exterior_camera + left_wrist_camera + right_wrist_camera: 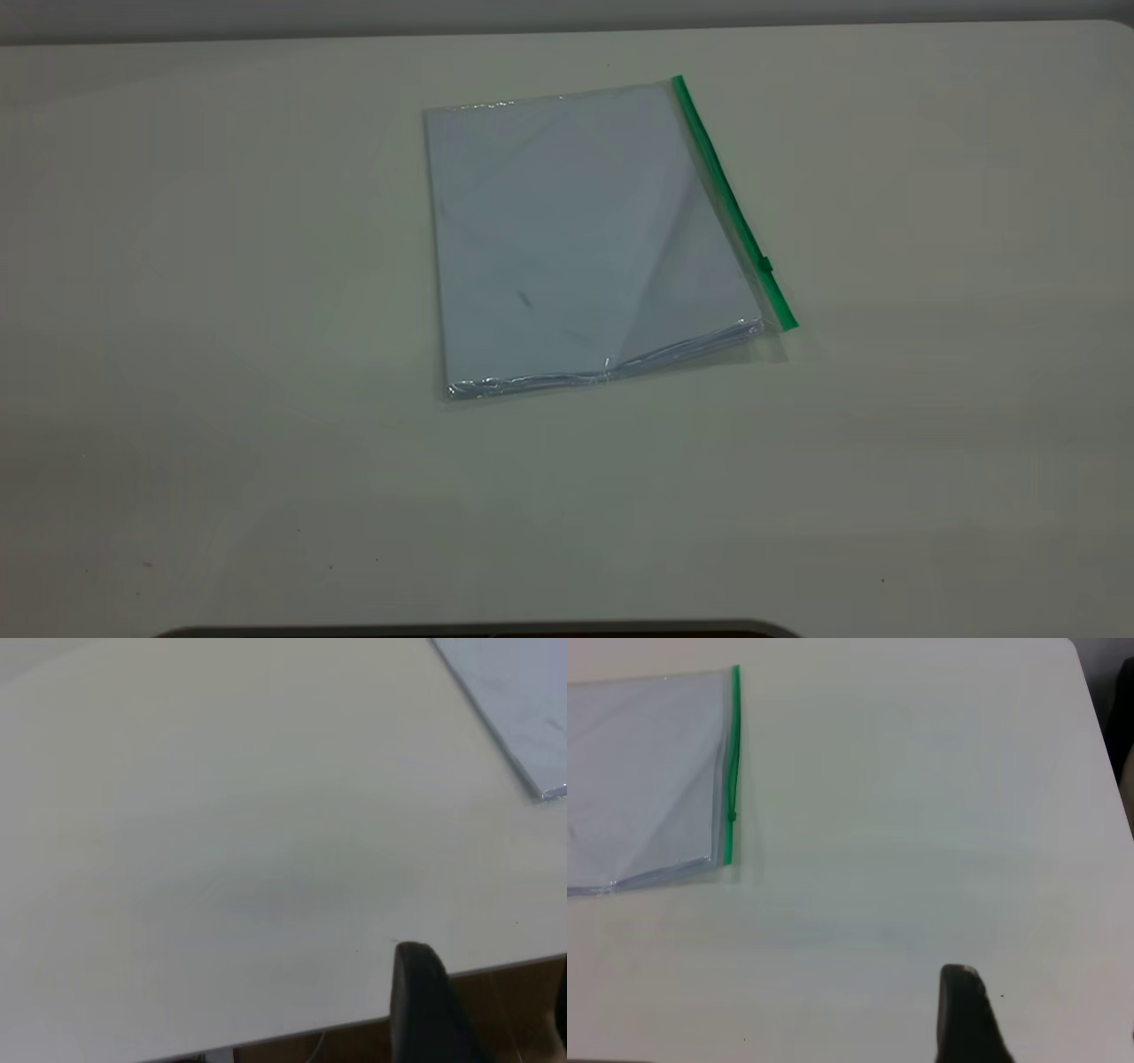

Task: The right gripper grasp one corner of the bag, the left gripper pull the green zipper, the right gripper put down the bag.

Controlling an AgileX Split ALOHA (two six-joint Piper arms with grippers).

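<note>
The bag (576, 239) lies flat on the table, a clear pouch showing white sheets. The green zipper (726, 199) runs along its right edge, with the slider tab (765, 264) close to the near corner (787, 323). Neither gripper shows in the exterior view. In the left wrist view the left gripper (490, 958) hangs open and empty at the table's edge, far from the bag (514, 700). In the right wrist view the right gripper (1047, 992) is open and empty above bare table, well away from the bag (638, 780), its zipper (732, 771) and slider (731, 817).
The pale table (221, 354) carries only the bag. Its front edge has a dark strip (478, 631) below it. In the right wrist view the table's rounded corner (1076, 651) borders a dark area.
</note>
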